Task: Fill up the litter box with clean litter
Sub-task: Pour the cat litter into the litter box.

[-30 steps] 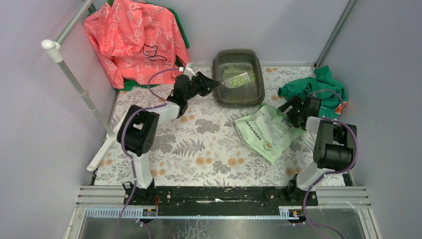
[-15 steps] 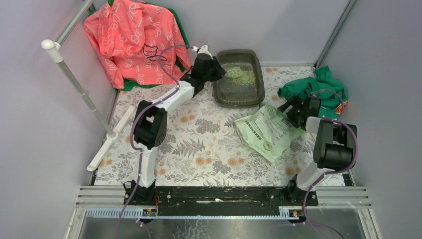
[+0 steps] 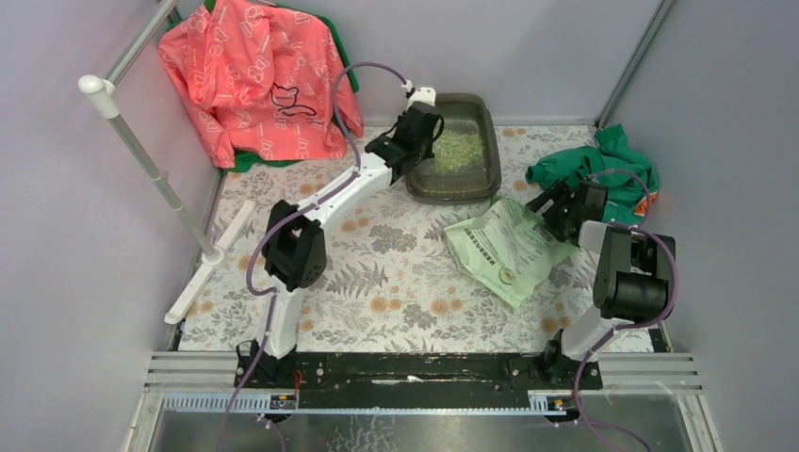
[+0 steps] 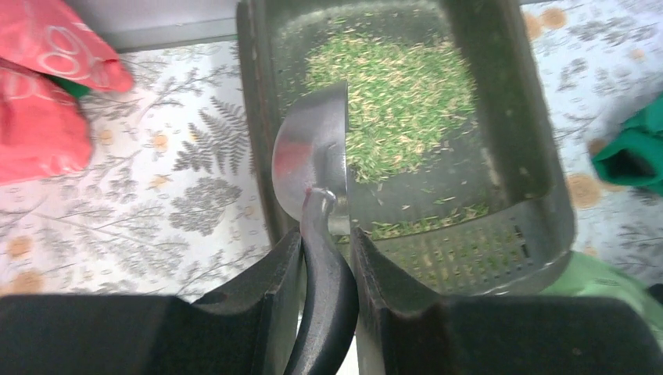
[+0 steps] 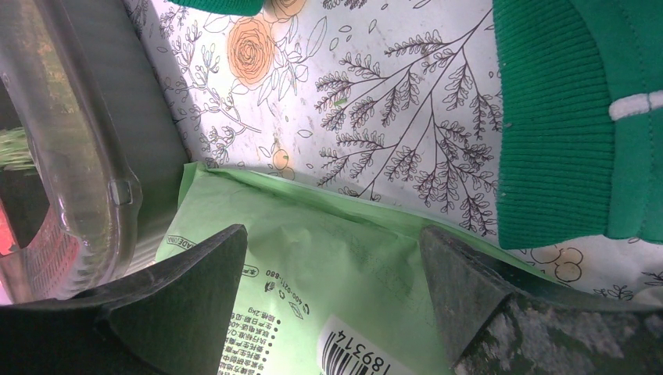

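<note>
The dark litter box (image 3: 450, 195) stands at the back of the mat, with a heap of pale green clean litter (image 3: 458, 149) inside it. My left gripper (image 3: 421, 125) hangs over the box's left rim, shut on the black handle of a metal scoop (image 4: 311, 156). The scoop is turned on its edge and empty above the litter (image 4: 399, 94) in the box (image 4: 512, 117). My left gripper (image 4: 324, 250) pinches the handle between both fingers. My right gripper (image 3: 556, 203) stands open just above the light green bag (image 3: 504, 247). Nothing sits between the fingers of my right gripper (image 5: 332, 258) over the bag (image 5: 297, 226).
A coral hoodie (image 3: 254, 75) hangs at the back left beside a white pole (image 3: 151, 160). A green garment (image 3: 603, 165) is bunched at the right, close to my right gripper; its ribbed hem (image 5: 563, 117) shows in the right wrist view.
My left arm has reached farther back over the box and rolled the scoop onto its side. The litter it carried now lies in the box. The right arm has not moved.
</note>
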You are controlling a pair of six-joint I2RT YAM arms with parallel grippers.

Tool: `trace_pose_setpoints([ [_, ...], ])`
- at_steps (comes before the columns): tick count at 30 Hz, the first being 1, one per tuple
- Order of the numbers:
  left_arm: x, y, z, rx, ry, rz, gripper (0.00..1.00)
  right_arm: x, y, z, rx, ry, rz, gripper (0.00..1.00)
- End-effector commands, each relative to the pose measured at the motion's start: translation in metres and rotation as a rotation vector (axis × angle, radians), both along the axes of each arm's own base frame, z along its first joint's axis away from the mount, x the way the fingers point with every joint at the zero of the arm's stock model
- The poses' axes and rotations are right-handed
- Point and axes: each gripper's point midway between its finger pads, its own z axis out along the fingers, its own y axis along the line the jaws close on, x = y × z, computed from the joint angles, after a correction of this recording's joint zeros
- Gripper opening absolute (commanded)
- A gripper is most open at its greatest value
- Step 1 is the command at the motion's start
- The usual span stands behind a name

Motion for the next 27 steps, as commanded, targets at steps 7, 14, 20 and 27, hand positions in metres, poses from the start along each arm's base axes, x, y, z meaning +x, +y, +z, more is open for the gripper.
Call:
trace_pose_setpoints([
  [7, -0.017, 0.005, 0.037, 0.349, -0.171, 0.039, 0.0, -0.041, 0.029, -0.044, 0.094, 0.199, 0.063, 0.9],
  [14, -0.032, -0.009, 0.046, 0.469, -0.223, 0.002, 0.0, -0.041, 0.029, -0.044, 0.095, 0.2, 0.063, 0.89],
  [20, -0.073, -0.012, 0.092, 0.218, -0.241, -0.038, 0.0, -0.041, 0.029, -0.043, 0.095, 0.199, 0.062, 0.9],
  [27, -0.162, 0.019, 0.088, -0.126, -0.069, -0.146, 0.0, -0.042, 0.028, -0.044, 0.091, 0.198, 0.061, 0.9],
])
